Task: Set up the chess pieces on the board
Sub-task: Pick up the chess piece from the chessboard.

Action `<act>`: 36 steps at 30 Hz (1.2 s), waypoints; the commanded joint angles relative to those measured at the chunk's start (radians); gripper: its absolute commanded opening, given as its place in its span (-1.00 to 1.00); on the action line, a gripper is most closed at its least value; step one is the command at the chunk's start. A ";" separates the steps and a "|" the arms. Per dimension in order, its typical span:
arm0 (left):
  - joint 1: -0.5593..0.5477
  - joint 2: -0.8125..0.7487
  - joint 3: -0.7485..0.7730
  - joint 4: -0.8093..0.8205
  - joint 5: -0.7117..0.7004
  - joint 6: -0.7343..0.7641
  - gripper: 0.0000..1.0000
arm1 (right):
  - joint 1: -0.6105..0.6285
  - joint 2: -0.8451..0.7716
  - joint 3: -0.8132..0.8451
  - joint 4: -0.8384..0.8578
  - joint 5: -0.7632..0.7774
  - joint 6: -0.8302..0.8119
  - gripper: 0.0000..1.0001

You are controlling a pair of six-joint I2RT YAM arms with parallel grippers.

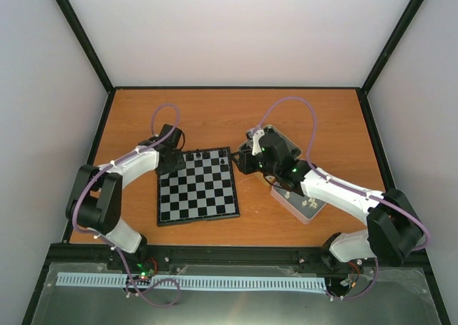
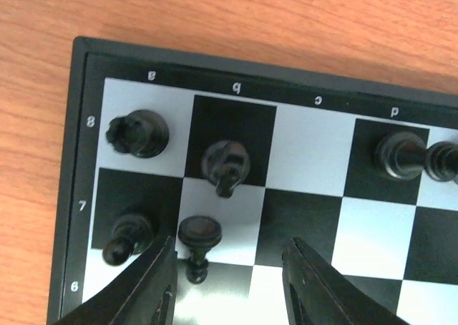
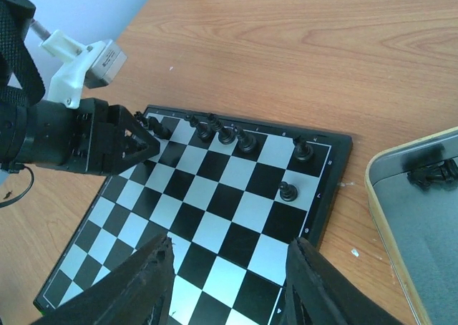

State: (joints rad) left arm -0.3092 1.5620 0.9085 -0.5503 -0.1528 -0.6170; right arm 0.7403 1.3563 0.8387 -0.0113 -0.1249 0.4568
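My left claw (image 2: 229,250) hangs open astride a pawn (image 2: 199,233), which sits off-centre toward nine o'clock; the right claw (image 3: 230,250), open and empty, is farther.

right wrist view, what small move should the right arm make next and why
Probably swing the right fingers over to the tin and lower onto the dark pieces lying in it. The fingers stand open and empty above the board, whose pawn row is mostly bare.

Wooden table (image 1: 143,107) with the board (image 1: 197,190) and a silver tin (image 3: 429,268)
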 commanded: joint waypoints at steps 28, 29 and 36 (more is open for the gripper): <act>0.024 0.081 0.039 0.017 0.052 0.100 -0.64 | 0.001 0.035 0.022 0.023 -0.026 -0.008 -0.19; 0.024 0.084 0.038 0.014 0.055 0.100 -0.66 | 0.001 0.033 0.022 0.026 -0.027 -0.008 -0.19; 0.025 0.067 0.022 0.013 0.048 0.086 -0.78 | 0.001 0.038 0.029 0.025 -0.056 -0.021 -0.18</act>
State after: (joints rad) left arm -0.2913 1.6348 0.9417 -0.5365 -0.1112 -0.5327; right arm 0.7403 1.3834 0.8391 -0.0044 -0.1539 0.4526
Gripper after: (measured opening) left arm 0.151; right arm 0.407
